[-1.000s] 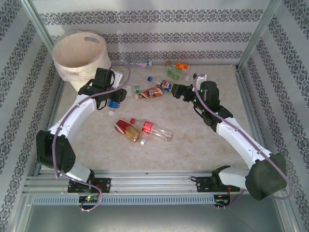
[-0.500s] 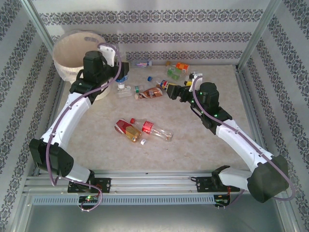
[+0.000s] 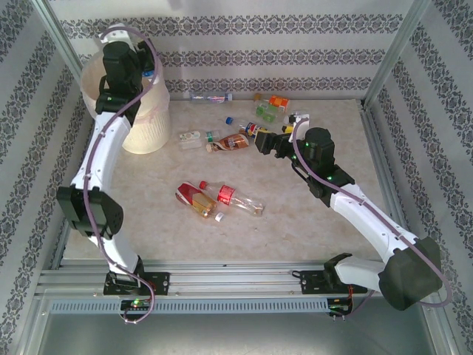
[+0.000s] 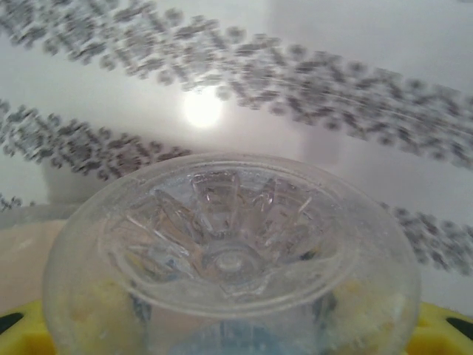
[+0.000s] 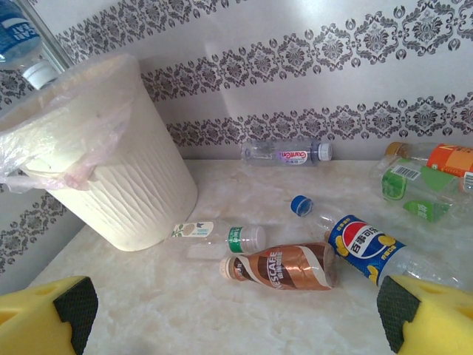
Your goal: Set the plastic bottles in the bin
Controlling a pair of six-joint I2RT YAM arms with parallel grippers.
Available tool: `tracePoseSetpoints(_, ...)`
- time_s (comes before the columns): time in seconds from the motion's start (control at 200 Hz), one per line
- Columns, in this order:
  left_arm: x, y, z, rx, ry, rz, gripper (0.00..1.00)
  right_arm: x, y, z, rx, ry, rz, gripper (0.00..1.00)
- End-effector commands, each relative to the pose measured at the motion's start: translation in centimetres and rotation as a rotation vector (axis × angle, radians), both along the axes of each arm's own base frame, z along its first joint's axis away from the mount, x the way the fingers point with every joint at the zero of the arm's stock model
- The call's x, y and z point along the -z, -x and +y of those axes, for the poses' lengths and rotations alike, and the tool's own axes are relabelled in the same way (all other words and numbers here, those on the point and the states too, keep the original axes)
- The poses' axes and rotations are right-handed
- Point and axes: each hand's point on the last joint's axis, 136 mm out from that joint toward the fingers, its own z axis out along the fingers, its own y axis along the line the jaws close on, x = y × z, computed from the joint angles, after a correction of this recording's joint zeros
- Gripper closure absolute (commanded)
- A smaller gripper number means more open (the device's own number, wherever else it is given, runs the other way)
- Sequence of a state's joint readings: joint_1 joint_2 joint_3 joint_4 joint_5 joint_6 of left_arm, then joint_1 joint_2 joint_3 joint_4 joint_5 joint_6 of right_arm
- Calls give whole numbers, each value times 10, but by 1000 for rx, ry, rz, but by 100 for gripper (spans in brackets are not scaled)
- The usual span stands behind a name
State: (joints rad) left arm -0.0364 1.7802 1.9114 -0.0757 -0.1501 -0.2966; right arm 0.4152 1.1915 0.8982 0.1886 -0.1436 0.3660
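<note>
bin [image 5: 126,200] left, upright | brown-label bottle [image 5: 281,268] lying beside blue-label bottle [image 5: 362,248] | jaws wide apart

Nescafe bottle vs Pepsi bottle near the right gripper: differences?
The Nescafe bottle has a brown wrap over most of its body; the Pepsi bottle is clear with a blue, white and red label. Nescafe bottle's neck points toward the bin, Pepsi bottle's blue cap toward the back wall. Both lie on their sides on the table.
</note>
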Motion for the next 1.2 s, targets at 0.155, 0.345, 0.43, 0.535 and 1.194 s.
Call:
tracePoseSetpoints(0.155,30,-36,92,-277,396,-96,44,-7,2,-1,10,3,-36,2)
tracePoseSetpoints(0.345,62,-54,116,-373,548,-127,43,-5,3,-3,15,12,-34,2)
tracePoseSetpoints(0.43,80,-60,122,-417,609,-116,36,-4,3,-3,15,15,-33,2)
tracePoseSetpoints(0.535,97,-71,126,-450,674,-86,24,-4,4,-3,15,14,-31,2)
tracePoseSetpoints(1.194,35,-52,87,-235,529,28,0,30,-8,-31,139,69,51,2)
